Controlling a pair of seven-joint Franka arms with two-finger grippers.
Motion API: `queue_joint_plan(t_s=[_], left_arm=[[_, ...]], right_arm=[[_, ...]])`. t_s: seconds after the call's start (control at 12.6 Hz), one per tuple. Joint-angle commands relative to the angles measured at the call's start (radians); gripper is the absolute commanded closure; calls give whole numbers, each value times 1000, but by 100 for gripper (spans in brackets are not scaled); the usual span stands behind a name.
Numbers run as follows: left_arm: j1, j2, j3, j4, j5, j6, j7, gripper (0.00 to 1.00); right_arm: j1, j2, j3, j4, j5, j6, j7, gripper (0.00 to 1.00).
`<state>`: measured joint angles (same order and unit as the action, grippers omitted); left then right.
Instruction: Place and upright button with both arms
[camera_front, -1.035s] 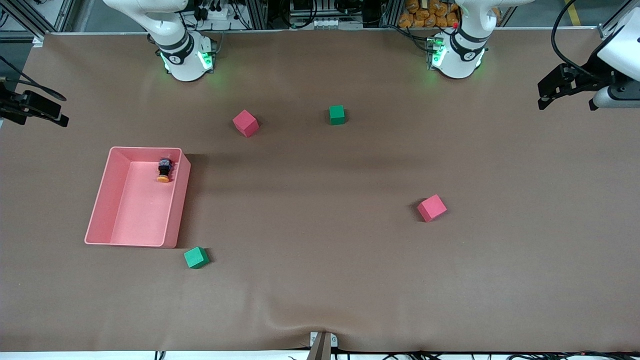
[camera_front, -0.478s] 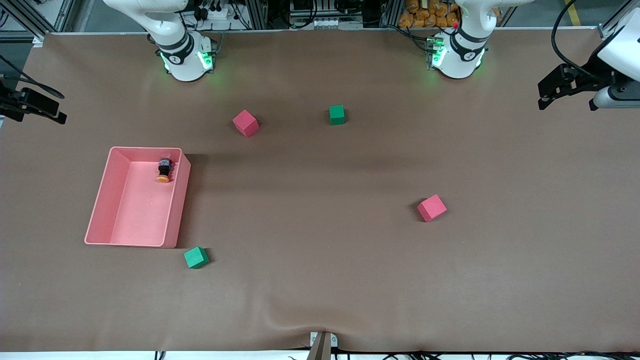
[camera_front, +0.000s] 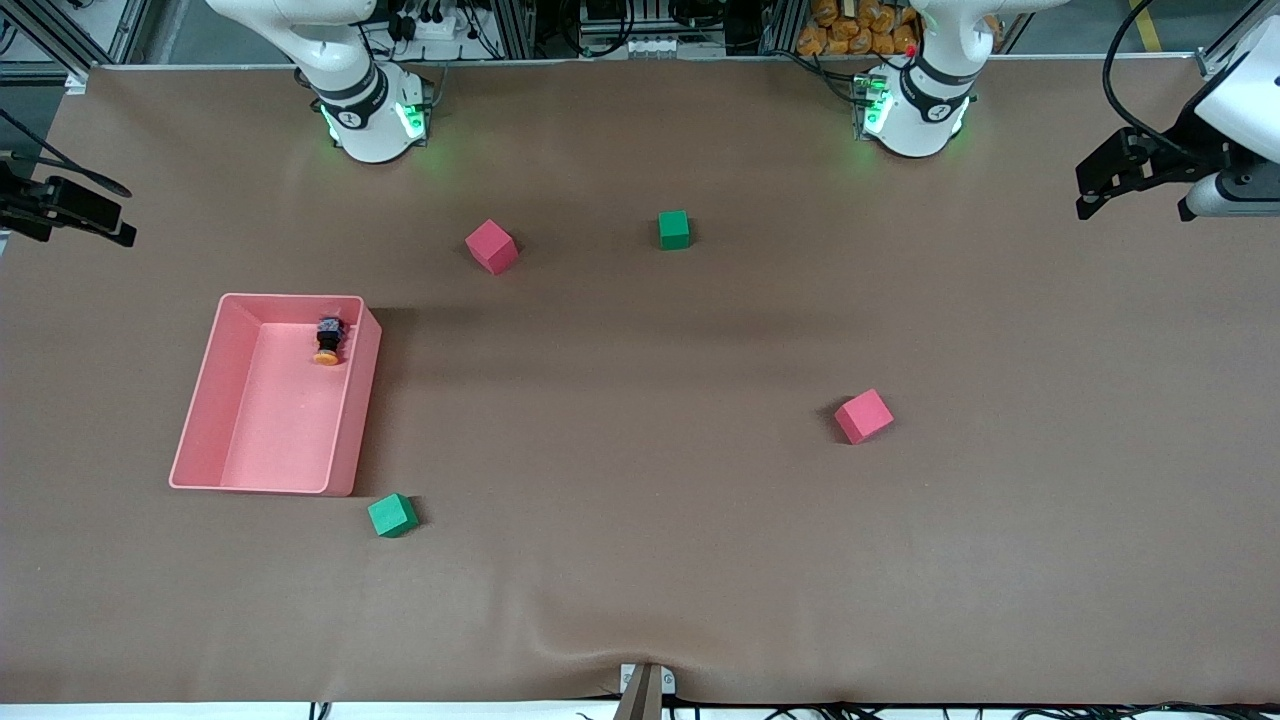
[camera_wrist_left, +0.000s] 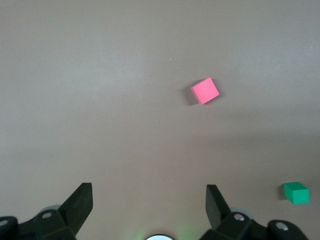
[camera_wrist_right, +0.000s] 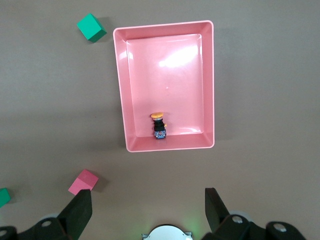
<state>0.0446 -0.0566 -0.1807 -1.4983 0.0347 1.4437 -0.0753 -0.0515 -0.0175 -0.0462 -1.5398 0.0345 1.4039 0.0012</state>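
Note:
The button (camera_front: 328, 341) lies on its side in a pink tray (camera_front: 280, 430), in the corner nearest the right arm's base, with its orange cap toward the front camera. It also shows in the right wrist view (camera_wrist_right: 159, 126). My right gripper (camera_front: 120, 232) hangs high over the right arm's end of the table, open and empty (camera_wrist_right: 148, 205), well apart from the tray (camera_wrist_right: 165, 75). My left gripper (camera_front: 1088, 198) hangs high over the left arm's end, open and empty (camera_wrist_left: 149, 200).
Two pink cubes (camera_front: 491, 246) (camera_front: 864, 416) and two green cubes (camera_front: 674, 229) (camera_front: 392, 515) lie scattered on the brown table. The second green cube sits close to the tray's corner nearest the front camera. The left wrist view shows a pink cube (camera_wrist_left: 205, 91) and a green cube (camera_wrist_left: 296, 193).
The right gripper wavers slightly at the edge of the front view. The button, the tray, the cubes and the left gripper have not moved.

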Motion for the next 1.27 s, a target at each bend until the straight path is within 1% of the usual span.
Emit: queue_joint_plan(t_s=[0.0,0.16,0.4,0.56,0.72,0.96,1.19], left_arm=[[11,-8,-6,1,4,-9,14,0],[11,-8,-6,1,4,-9,11,0],[11,-11,-6,1,5,-11,12,0],[8,-16,-11,1,5,-11,11,0],[8,-17,-14,1,5,-31,11,0],[8,-14,-9,-2,5,-32,8,0],[8,-9,-9,-2,5,-31,3,0]], right_arm=[[-11,-16,9,-19,-10,0,-3,0],[-11,-16,9,-20,-10,0,-3,0],[-16,-16,8,-62,-13,12,-3,0],[-14,-16,8,-91,-45,39,-3,0],[-18,-16,8,-166,-57,107,-4,0],[-50,-12,8,-268,-74,236,-12,0],[-96,-2,8,-380,-74,389,-67,0]])
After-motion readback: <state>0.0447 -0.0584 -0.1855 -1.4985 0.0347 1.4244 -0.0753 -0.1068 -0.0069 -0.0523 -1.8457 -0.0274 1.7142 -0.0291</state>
